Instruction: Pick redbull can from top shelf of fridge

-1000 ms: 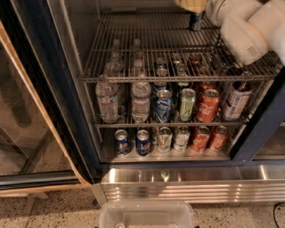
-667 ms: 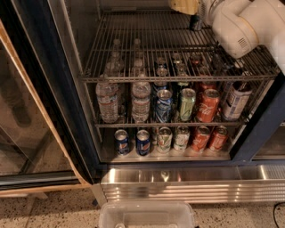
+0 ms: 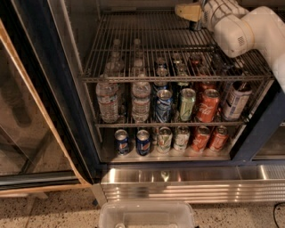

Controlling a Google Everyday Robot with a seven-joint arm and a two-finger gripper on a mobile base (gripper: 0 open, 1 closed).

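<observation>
The fridge [image 3: 71, 116] stands open with its dark frame and wire racks. The top shelf [image 3: 142, 49] is a wide silvery wire rack. At its back right a small dark part of the redbull can [image 3: 195, 25] shows; the rest is hidden by my arm. My gripper [image 3: 192, 12], with a tan part at its tip, is right at the can, at the top edge of the view. My white arm [image 3: 249, 31] reaches in from the upper right over the shelf.
The middle shelf holds water bottles [image 3: 108, 100], a Pepsi can [image 3: 163, 106], a green can [image 3: 186, 104] and a red can [image 3: 207, 106]. The bottom shelf holds several cans [image 3: 142, 141]. The glass door [image 3: 22, 111] is open at left. A plastic bin [image 3: 147, 216] sits below the ribbed steel base panel [image 3: 187, 185].
My arm has moved left and deeper into the fridge, bringing the gripper to the back right of the top shelf by the can.
</observation>
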